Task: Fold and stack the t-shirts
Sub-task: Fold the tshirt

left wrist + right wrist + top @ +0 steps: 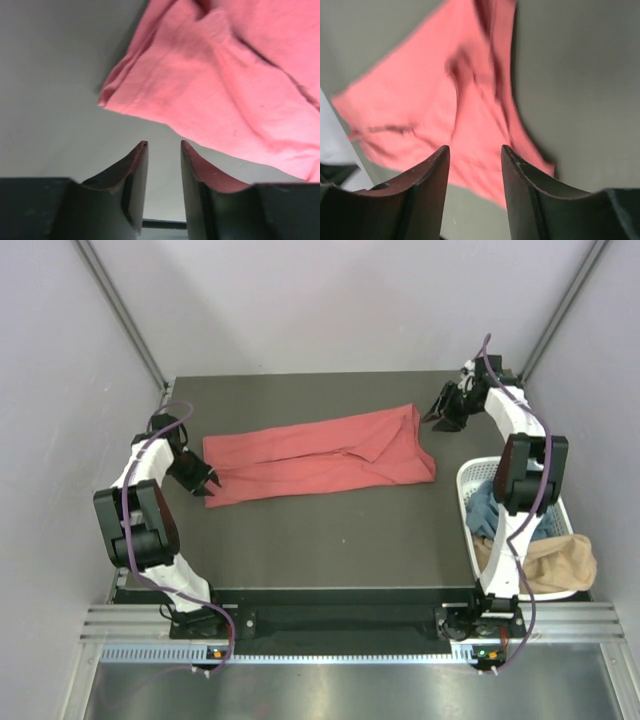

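From above, the coral-red t-shirt [320,455] lies on the table [330,540] as a long band running left to right. The left gripper [208,483] is just beside its left end, and the right gripper [438,412] is near its far right corner.

Left wrist: jaws narrowly apart and empty, cloth edge just ahead and rightward.

Right wrist, blurred: jaws partly open and empty, shirt ahead and leftward.
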{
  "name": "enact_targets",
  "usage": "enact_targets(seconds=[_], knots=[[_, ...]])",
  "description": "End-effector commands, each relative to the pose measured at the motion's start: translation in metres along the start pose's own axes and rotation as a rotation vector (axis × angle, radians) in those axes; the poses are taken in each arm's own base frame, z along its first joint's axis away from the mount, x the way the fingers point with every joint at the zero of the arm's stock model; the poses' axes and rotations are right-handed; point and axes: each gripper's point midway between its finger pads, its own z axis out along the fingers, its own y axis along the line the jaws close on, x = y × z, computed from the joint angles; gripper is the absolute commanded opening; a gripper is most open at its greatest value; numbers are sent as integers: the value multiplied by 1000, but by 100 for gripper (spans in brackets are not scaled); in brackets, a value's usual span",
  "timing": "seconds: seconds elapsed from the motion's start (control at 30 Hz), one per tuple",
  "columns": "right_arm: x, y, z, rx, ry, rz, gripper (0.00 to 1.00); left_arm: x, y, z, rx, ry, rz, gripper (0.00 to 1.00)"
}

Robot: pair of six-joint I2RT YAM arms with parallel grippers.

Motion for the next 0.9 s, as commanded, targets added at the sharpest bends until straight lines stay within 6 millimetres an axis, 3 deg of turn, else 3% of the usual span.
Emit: enact_targets(seconds=[0.0,0.03,0.13,0.23,0.37,0.57,0.87], knots=[[44,11,-23,30,41,-156,43,-12,-23,8,89,-10,-2,36],[55,21,-21,26,53,-204,37,-14,-26,10,101,-5,-1,35],[75,17,-10,35,99,-228,16,-17,-27,21,85,15,-9,34],[85,9,0,46,128,-215,6,-16,-21,33,52,45,-13,31],[92,-9,11,102,157,-215,3,-6,2,51,-41,89,-23,29],[105,-50,16,253,209,-241,3,7,28,63,-136,120,-31,30],[113,-117,-8,608,224,-271,5,38,74,56,-252,162,-75,30]])
